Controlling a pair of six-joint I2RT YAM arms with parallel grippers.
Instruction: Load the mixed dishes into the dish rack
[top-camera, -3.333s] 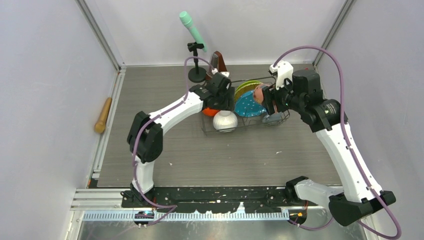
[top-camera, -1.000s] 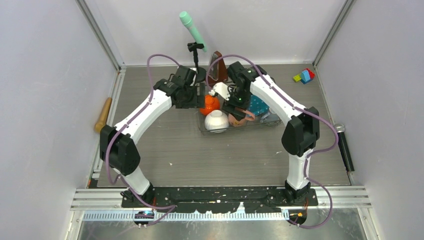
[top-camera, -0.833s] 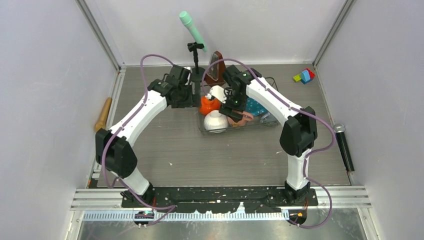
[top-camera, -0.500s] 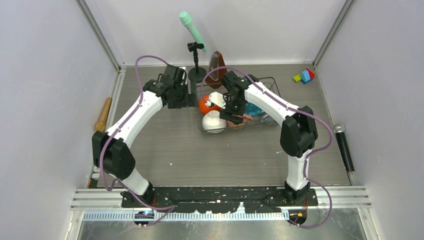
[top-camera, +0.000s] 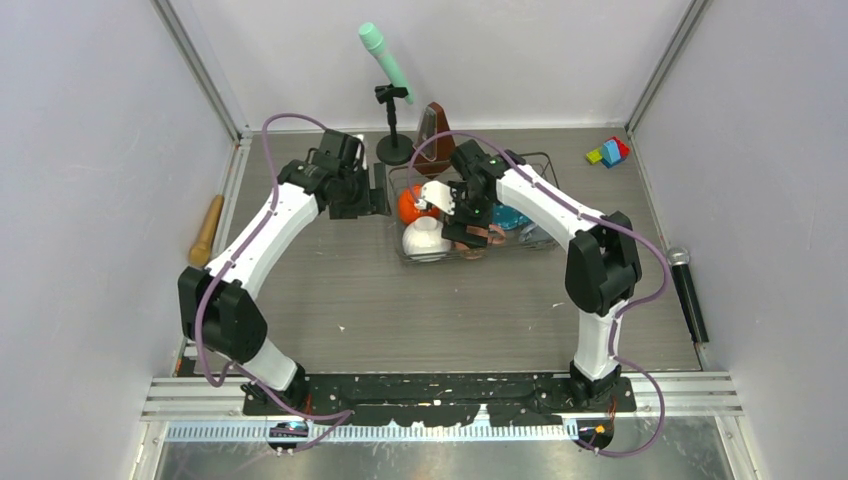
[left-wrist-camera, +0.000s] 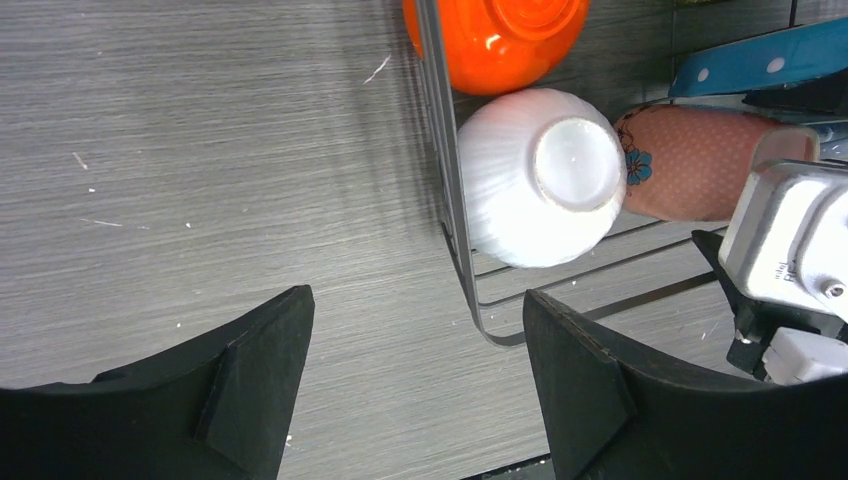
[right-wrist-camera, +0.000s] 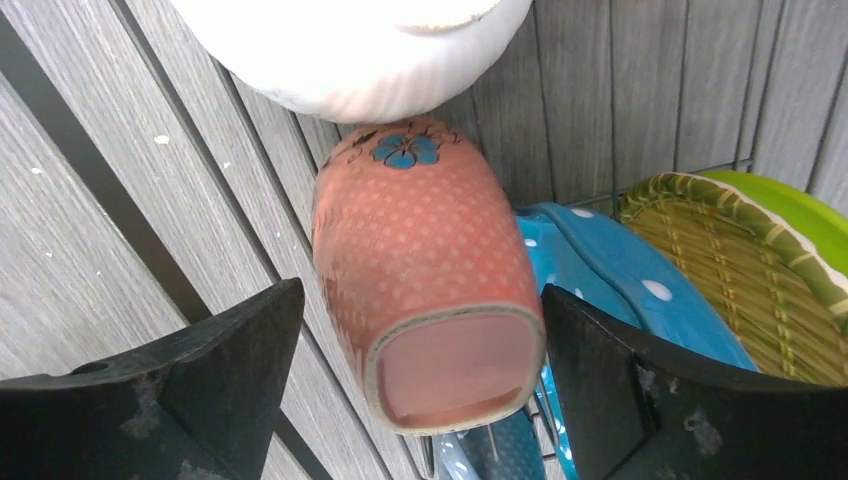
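Pink mug (right-wrist-camera: 425, 270) down, release clearance tight
My right gripper (right-wrist-camera: 420, 345) stands spread either side of the pink mug, which stands upside down in the dish rack (left-wrist-camera: 452, 190) against the white bowl (right-wrist-camera: 350, 50); a skewed withdrawal could tip it. My left gripper (left-wrist-camera: 415, 330) hangs spread, empty

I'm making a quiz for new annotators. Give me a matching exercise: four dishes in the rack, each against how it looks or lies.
Things:
1 white bowl
2 mug
3 orange bowl
4 blue plate

Descriptions:
A stands upside down, with a blue flower on it
B white dots
C ribbed wall, base up
D smooth, glossy wall

Pairs: 1-C; 2-A; 3-D; 4-B
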